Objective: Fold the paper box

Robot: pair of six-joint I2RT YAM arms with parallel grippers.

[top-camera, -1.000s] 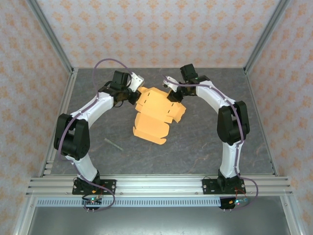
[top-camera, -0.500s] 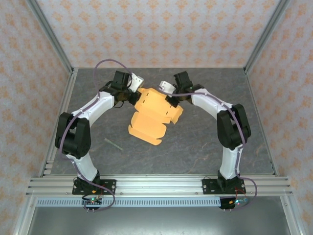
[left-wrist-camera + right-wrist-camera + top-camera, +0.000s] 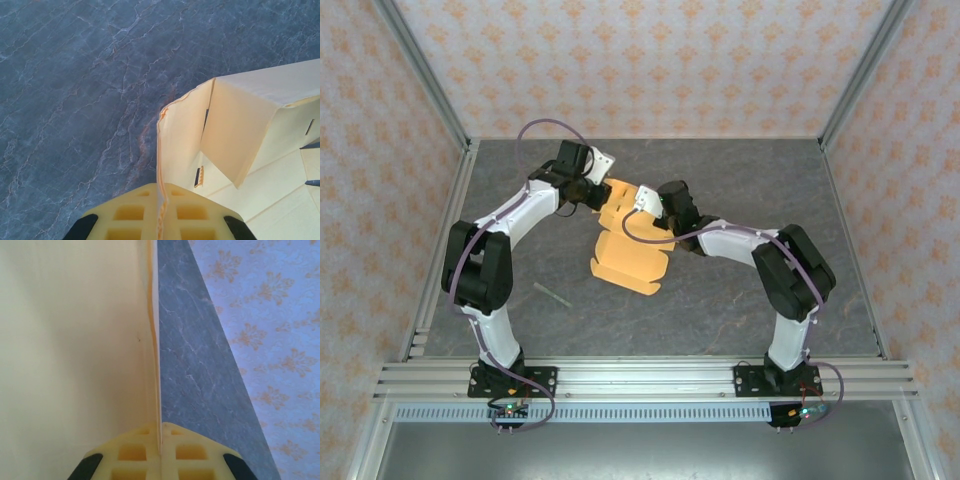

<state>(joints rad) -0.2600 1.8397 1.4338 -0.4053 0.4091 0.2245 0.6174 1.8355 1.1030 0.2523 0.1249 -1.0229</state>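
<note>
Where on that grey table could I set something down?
Bare tabletop lies right of the right arm and along the near edge between the arm bases. Crowded mid-table, where the left tool and right tool pinch the paper box.

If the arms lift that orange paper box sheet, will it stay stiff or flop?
Probably floppy: the orange-yellow die-cut paperboard box sheet looks thin edge-on in the right end effector. Likely light for its spread. Its creased flaps, one bent up at the left end effector, would probably hinge and sag.

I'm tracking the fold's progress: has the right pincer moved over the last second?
Yes. The right pincer has swung left and nearward, away from the table's back edge, shut on the paper box.
</note>
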